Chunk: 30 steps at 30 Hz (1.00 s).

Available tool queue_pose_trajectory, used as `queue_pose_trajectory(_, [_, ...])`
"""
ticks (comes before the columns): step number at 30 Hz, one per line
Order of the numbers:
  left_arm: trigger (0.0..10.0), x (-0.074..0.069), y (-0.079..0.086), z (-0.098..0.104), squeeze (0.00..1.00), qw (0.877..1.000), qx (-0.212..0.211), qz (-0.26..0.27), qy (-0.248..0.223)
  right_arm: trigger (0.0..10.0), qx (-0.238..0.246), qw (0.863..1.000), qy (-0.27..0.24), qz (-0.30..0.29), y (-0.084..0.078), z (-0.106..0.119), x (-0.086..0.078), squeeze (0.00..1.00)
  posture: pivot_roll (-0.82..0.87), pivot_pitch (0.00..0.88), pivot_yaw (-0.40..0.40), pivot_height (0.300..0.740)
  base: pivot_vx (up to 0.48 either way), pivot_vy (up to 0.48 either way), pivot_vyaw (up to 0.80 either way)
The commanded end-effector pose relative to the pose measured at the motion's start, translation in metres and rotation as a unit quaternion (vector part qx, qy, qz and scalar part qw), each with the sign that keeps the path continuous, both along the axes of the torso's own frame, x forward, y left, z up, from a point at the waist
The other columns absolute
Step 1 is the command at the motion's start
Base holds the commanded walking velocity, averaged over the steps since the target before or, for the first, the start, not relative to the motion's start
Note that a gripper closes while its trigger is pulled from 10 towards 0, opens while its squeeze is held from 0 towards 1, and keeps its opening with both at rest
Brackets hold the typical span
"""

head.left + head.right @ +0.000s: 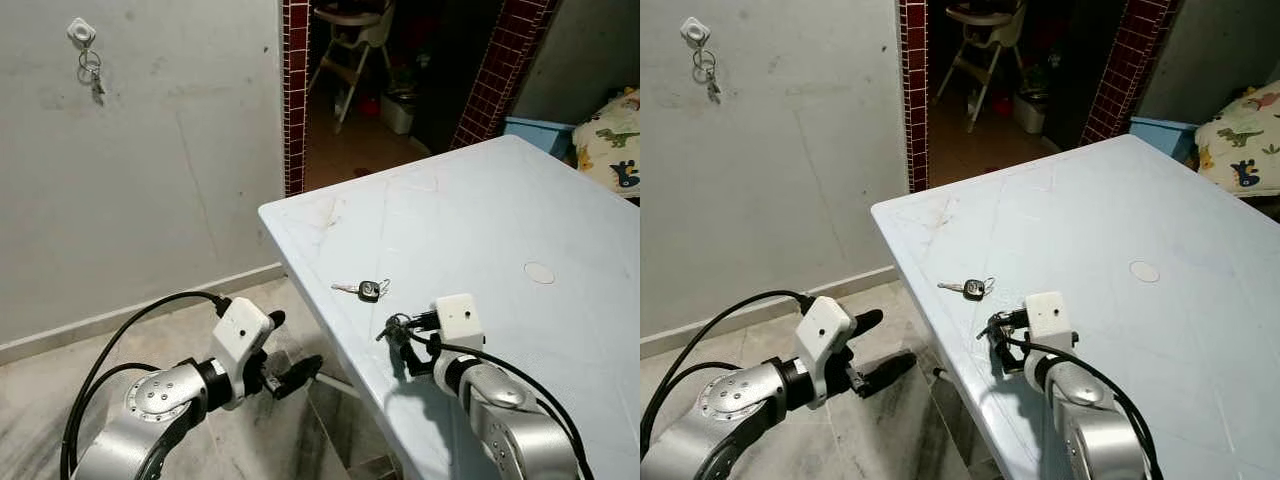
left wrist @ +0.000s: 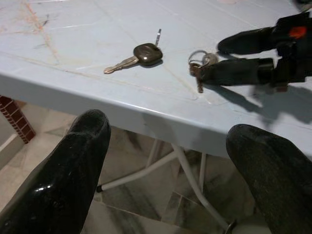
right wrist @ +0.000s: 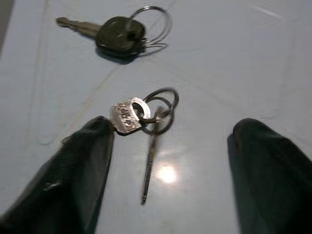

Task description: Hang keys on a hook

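At the lower centre of the left eye view the right gripper [image 1: 403, 345] rests low on the pale blue table [image 1: 520, 210], its two black fingers spread apart with a small bunch of keys [image 3: 144, 114] on a ring lying flat on the tabletop between them; in the right wrist view one finger [image 3: 80, 168] sits just beside the silver key head, whether touching it cannot be told, while the other finger stands well off, so nothing is grasped. Just beyond that bunch, toward the table's near-left edge, lies a single black-headed key [image 1: 366, 290] with its own thin ring, apart from the gripper. The left gripper [image 1: 283, 362] hovers off the table at the lower left of the frame, over the marble floor [image 1: 40, 385], its fingers parted and holding nothing, pointed toward the table edge. High in the upper left of the frame a white hook [image 1: 81, 32] is fixed to the grey wall [image 1: 170, 150], and another set of keys [image 1: 93, 74] already hangs from it
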<state>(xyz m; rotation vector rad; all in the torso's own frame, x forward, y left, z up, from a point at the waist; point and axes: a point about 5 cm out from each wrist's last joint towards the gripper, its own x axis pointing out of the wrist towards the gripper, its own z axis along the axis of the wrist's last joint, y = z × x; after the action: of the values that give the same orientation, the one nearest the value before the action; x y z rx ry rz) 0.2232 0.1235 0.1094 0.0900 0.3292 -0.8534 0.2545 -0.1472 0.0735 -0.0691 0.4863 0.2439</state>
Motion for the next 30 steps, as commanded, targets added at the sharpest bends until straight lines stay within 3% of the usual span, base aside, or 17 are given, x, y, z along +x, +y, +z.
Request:
queue_pose_trajectory(1, [10.0, 0.001, -0.001, 0.0, 0.0, 1.0, 0.001, -0.006, 0.003, 0.0, -0.004, 1.0, 0.005, 0.005, 0.001, -0.002, 0.002, 0.0, 0.14, 0.0, -0.032, 0.74, 0.0, 0.0, 0.0])
queue_pose_trajectory(30, [10.0, 0.002, 0.0, 0.0, 0.0, 1.0, 0.0, -0.001, 0.003, 0.0, 0.0, 1.0, 0.006, -0.003, 0.002, -0.013, 0.005, 0.0, 0.15, 0.0, -0.029, 0.74, 0.0, 0.0, 0.0])
